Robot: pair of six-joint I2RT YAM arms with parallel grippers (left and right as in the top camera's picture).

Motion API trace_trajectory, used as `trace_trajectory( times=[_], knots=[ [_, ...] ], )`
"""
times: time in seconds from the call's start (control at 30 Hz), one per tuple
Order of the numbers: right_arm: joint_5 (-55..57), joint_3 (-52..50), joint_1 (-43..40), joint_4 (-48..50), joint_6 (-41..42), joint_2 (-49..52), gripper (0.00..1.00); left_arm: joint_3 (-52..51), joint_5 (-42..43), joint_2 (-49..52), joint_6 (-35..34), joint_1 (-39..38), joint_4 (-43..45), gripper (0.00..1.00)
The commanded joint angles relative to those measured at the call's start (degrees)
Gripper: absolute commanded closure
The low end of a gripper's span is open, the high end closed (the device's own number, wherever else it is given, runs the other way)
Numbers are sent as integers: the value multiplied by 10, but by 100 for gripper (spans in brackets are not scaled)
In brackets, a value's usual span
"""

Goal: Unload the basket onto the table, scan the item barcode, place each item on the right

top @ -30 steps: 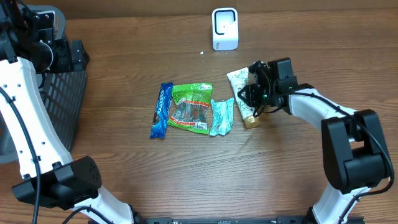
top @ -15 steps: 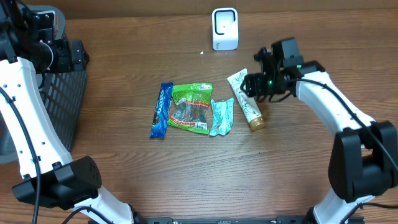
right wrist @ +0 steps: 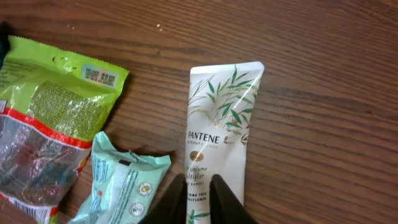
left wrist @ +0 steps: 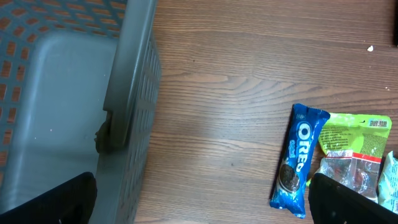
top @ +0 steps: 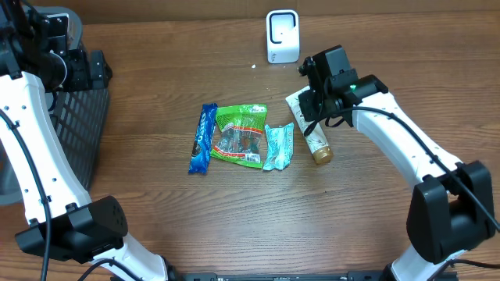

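Observation:
A white Pantene tube (top: 312,133) with a gold cap lies flat on the wooden table, its label facing up (right wrist: 217,130). My right gripper (top: 311,108) hovers over the tube's flat upper end. In the right wrist view its jaws (right wrist: 199,190) stand almost together above the printed label, gripping nothing. The white barcode scanner (top: 282,36) stands at the table's back edge, behind the tube. My left gripper (top: 95,69) is far left above the basket, jaws wide apart (left wrist: 199,205) and empty.
Left of the tube lie a teal packet (top: 278,146), a green snack bag (top: 241,135) and a blue Oreo pack (top: 203,138). A dark mesh basket (top: 74,117) stands at the left edge, its wall (left wrist: 130,93) below my left gripper.
My right gripper rose from the tube's lower part, its jaws closing. The tube now lies slightly further right. The left arm is still.

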Motion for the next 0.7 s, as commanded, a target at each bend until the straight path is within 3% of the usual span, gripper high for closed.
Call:
trace_trajectory(
  times=[0.0,0.07,0.67],
  knots=[
    [-9,2,-1,14,-1,35,92,1,6,-11,12,-5,0,0],
    [-20,2,0,23,-1,47,96,1,6,-11,12,-5,0,0],
    [-40,2,1,36,0,120,96,1,6,-11,12,-5,0,0]
  ],
)
